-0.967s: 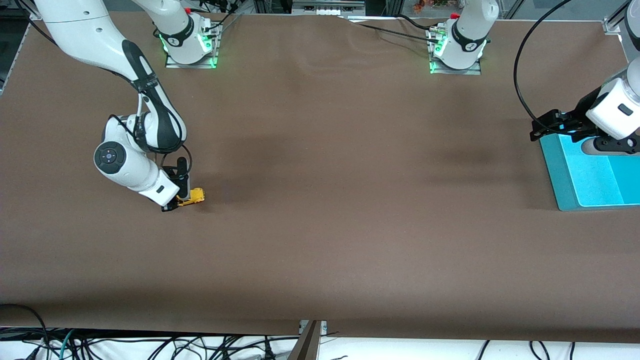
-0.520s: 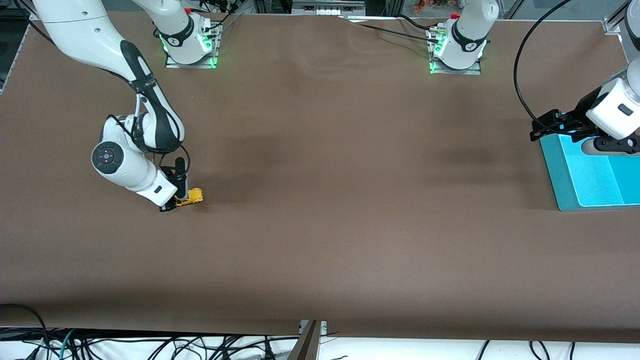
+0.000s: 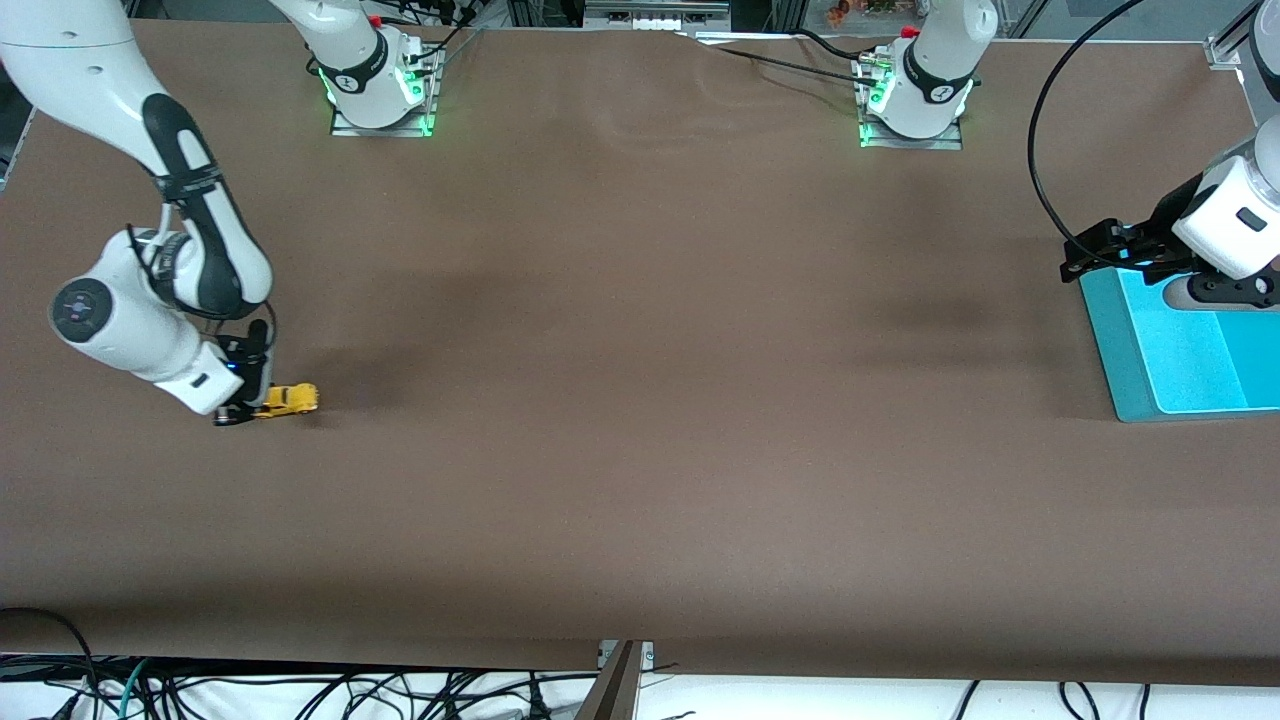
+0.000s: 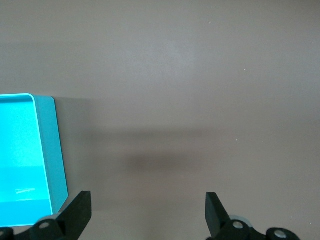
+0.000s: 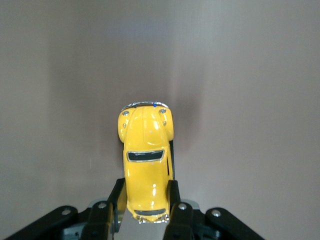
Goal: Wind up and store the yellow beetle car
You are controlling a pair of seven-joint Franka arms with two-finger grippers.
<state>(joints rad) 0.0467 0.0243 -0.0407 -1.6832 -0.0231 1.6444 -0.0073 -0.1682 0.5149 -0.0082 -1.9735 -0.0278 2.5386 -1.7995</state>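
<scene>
The yellow beetle car (image 3: 289,399) sits low on the brown table toward the right arm's end, its nose pointing toward the left arm's end. My right gripper (image 3: 250,408) is shut on its rear half. In the right wrist view the yellow beetle car (image 5: 146,159) shows from above, dark windows visible, with the black fingers (image 5: 173,196) clamped on both flanks and my right gripper (image 5: 145,197) around its tail. My left gripper (image 3: 1090,252) waits open by the teal box's corner; in the left wrist view my left gripper (image 4: 148,212) holds nothing, only bare table between its fingertips (image 4: 81,205).
A teal box (image 3: 1130,370) with a bright cyan inside stands at the left arm's end of the table; the teal box (image 4: 50,155) also shows in the left wrist view. Both arm bases (image 3: 380,90) sit along the table's edge farthest from the front camera. Cables hang below the near edge.
My right gripper has dragged the yellow beetle car backward along the table, farther toward the right arm's end. The left arm has not moved.
</scene>
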